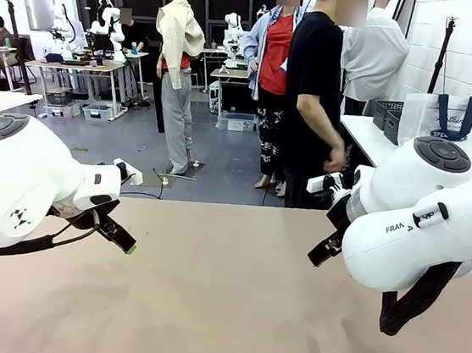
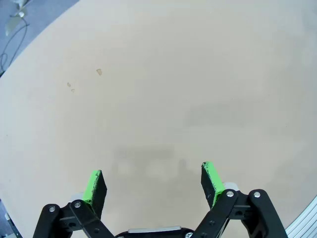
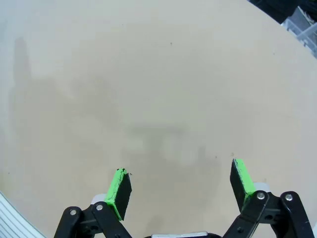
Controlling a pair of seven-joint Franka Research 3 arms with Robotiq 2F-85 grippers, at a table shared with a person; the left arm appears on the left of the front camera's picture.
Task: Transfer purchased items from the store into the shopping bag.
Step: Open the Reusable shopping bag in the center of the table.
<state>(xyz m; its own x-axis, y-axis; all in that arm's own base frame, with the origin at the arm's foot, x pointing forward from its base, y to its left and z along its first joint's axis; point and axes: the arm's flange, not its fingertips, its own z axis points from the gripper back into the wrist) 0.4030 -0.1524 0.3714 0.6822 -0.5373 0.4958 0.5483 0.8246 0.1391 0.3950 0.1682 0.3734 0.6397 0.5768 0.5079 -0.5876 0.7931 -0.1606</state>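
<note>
Front view w/ both wrist views. L pincer [image 2: 153, 179], black w/ green pads [image 2: 94, 183], hangs above the left side of the matte beige counter [image 1: 221, 311]. Its jaws are spread wide w/ nothing between them, and its faint shadow lies on the surface just ahead. R pincer [image 3: 181, 186], same build, hangs above the counter's right side, jaws likewise wide and holding nothing. The translucent whitish plastic shopping bag [image 1: 447, 122] w/ dark navy strap handles stands upright on a white side counter [image 1: 362, 136] at far right, behind the R arm and well apart from both pincers. Dark grey lattice baskets [image 1: 386, 115] sit just beside it. A person in a black T-shirt [image 1: 313, 83] stands at the far edge, centre-right, one hand [image 1: 334, 160] lowered near the hip.
</note>
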